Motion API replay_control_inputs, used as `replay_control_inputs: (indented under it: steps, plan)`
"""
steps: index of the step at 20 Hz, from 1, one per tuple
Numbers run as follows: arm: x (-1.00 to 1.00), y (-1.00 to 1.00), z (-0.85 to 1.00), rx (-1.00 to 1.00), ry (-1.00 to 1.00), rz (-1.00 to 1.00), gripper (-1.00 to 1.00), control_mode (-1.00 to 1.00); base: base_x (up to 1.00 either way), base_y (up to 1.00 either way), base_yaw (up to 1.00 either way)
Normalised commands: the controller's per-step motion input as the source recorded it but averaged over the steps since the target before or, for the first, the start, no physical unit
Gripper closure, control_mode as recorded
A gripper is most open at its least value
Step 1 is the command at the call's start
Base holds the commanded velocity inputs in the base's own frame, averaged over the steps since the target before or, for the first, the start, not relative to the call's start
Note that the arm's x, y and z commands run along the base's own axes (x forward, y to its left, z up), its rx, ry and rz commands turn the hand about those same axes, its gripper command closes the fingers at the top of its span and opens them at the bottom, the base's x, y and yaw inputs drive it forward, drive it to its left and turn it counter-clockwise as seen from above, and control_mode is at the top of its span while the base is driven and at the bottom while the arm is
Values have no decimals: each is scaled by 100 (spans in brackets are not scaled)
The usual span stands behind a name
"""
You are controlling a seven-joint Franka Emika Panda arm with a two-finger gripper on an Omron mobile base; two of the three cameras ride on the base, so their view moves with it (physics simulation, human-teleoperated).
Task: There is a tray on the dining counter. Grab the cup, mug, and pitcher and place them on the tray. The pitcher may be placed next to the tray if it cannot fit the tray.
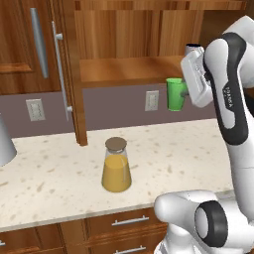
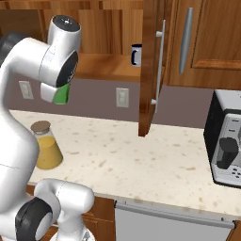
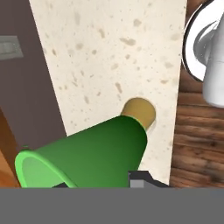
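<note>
Beige speckled stone counter [image 1: 59,173] spanned the scene beneath brown wooden cabinets [image 1: 30,44], whose open door [image 2: 149,66] stood over its middle. A black-and-silver appliance [image 2: 226,141] sat at the right end. The clear conical glass pitcher [image 1: 116,166], holding orange liquid under a round brown lid, stood on the counter. The small white mug [image 2: 136,54] rested on the wooden shelf. The two-finger gripper [image 1: 184,94] was clamped on the small bright green cup [image 1: 174,94], held in the air above the counter.
</note>
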Motion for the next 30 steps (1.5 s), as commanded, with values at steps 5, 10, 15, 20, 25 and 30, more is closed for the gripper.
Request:
replay_control_inputs:
  steps: [5,10,15,20,25,30]
  plan:
    - [-44,-11,-25,-19,0,-2,100,-100,0,0,0]
    - [-36,0,-10,-9,0,-2,100,-100,0,0,0]
    - [-35,0,-1,0,0,0,100,-100,0,0,0]
    - [-31,0,-1,1,0,0,100,-100,0,0,0]
    - [-25,-1,-1,1,0,0,100,-100,0,0,0]
    - [-15,0,0,0,0,0,100,-100,0,0,0]
